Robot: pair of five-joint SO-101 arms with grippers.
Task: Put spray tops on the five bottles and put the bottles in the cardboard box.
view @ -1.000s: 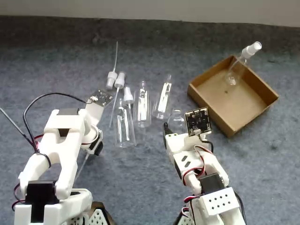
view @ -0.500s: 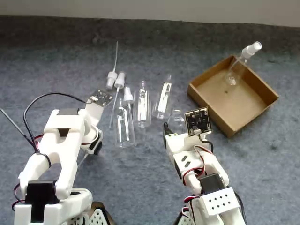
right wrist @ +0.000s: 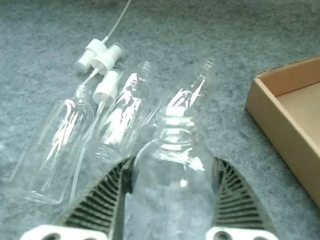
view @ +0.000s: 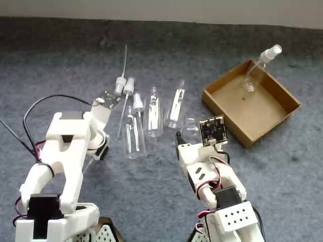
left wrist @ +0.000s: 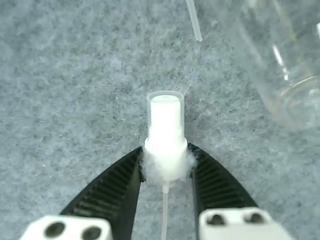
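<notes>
The left gripper (left wrist: 165,161) is clamped on a white spray top (left wrist: 165,131) low over the grey carpet (left wrist: 60,75), dip tube (left wrist: 164,215) trailing back between the jaws; the right gripper (right wrist: 172,167) is closed around a clear bottle (right wrist: 172,195), open neck up, near the cardboard box (view: 255,113). To join them well, the left arm should probably turn the top so the thin tube enters the neck first while the right holds the bottle steady, since the flexible tube could snag on the rim

The white, blocky plastic left arm (view: 65,151) is trailed by looping black cables (view: 60,96); red wires (view: 204,186) are threaded through the white right arm (view: 212,174). The left hand (left wrist: 165,150) and right hand (right wrist: 172,162) are fitted with black ribbed fingers (left wrist: 117,185) on white, screw-holed bases.
</notes>
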